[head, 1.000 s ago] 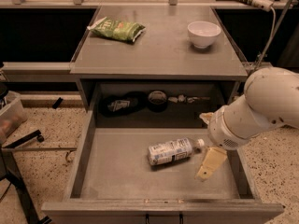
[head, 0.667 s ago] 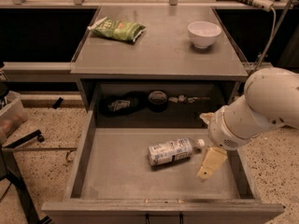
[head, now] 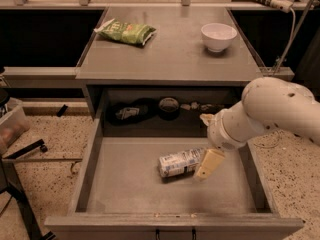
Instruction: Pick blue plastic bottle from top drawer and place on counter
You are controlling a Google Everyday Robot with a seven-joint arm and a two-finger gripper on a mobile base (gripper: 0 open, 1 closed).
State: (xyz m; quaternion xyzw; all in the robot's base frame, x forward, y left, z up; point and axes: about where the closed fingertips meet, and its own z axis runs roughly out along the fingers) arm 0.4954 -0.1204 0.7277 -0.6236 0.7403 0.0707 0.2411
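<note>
The blue plastic bottle (head: 179, 163) lies on its side on the bare bottom of the open top drawer (head: 125, 194), cap end pointing right. My gripper (head: 207, 141) is inside the drawer at the bottle's right end. It is open. Its lower cream finger (head: 209, 164) is right against the cap end, and its upper finger (head: 205, 118) is farther back. The white arm reaches in from the right. The counter (head: 170, 54) is the grey tabletop above the drawer.
A green snack bag (head: 125, 32) lies at the counter's back left and a white bowl (head: 218, 36) at its back right. Dark objects (head: 150, 109) sit in the recess behind the drawer. A cable (head: 290, 29) hangs at the right.
My gripper has moved left and slightly back, so its lower finger now sits at the bottle's cap end. The bottle has stayed in place.
</note>
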